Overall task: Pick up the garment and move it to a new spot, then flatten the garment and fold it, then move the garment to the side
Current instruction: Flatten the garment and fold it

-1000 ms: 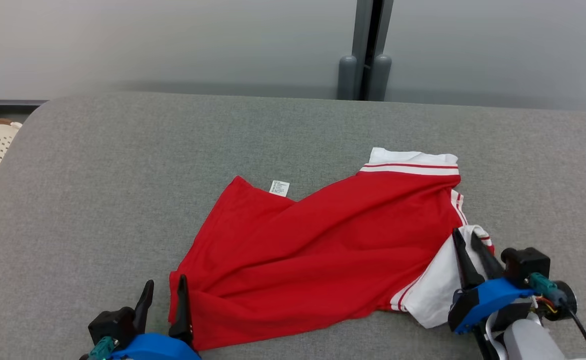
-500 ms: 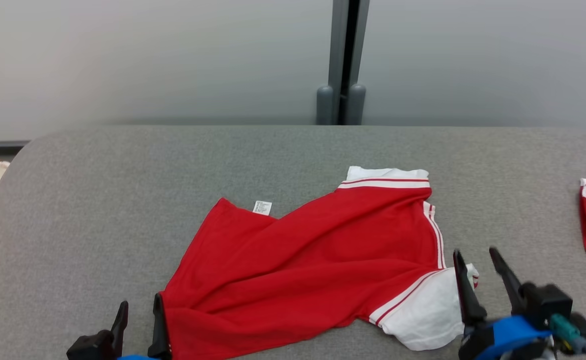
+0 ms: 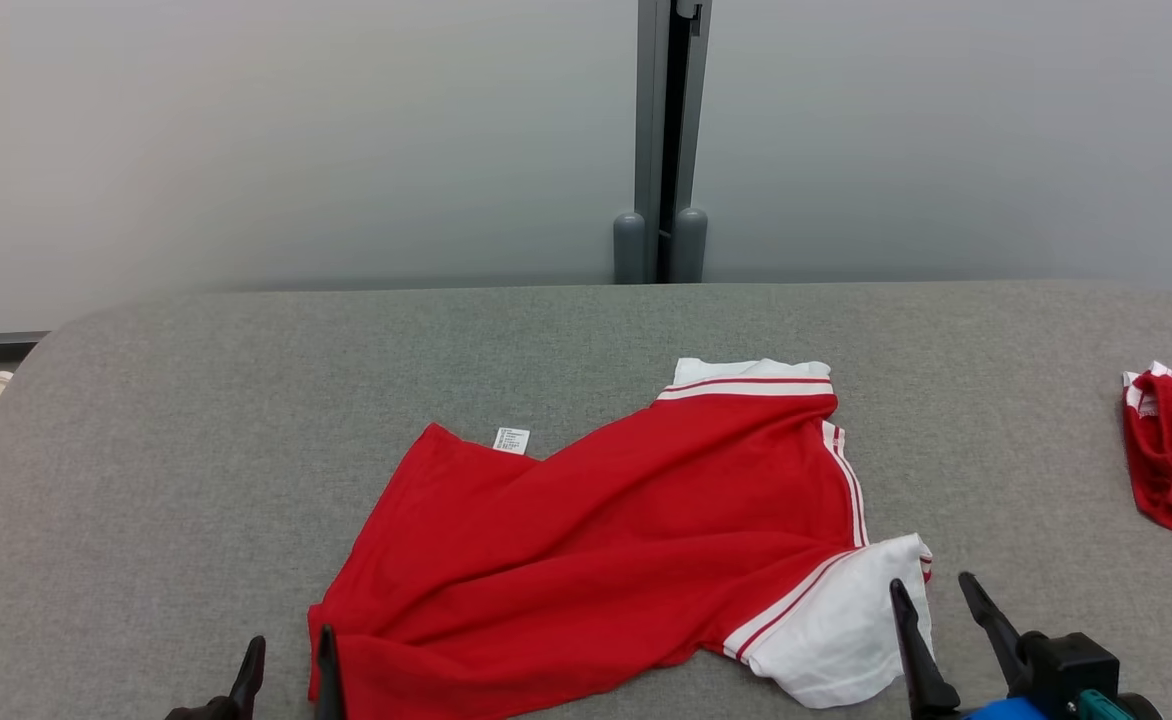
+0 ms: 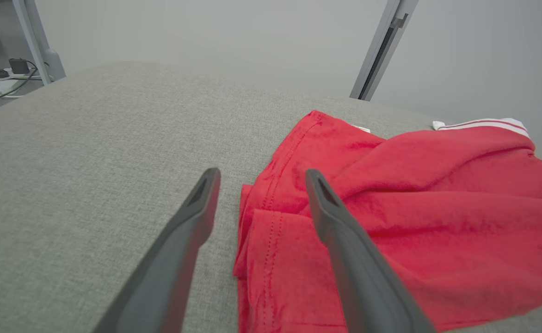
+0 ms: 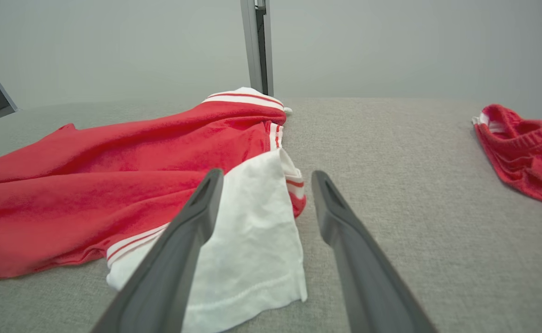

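Here, garment (image 3: 606, 560): red, white-sleeved, rumpled on grey tabletop (image 3: 196, 420).
Left hand (image 3: 291, 636): spread wide, empty, at the hem corner.
Right hand (image 3: 929, 580): spread wide, empty, possibly grazing its sleeve.

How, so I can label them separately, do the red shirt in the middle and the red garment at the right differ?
The shirt lies spread out, though wrinkled; the small garment is bunched up. The shirt has broad white sleeves with striped trim; the small garment is nearly all red with a sliver of white. The shirt lies mid-table; the small garment sits at the right edge. Both are red and rest on the grey surface.
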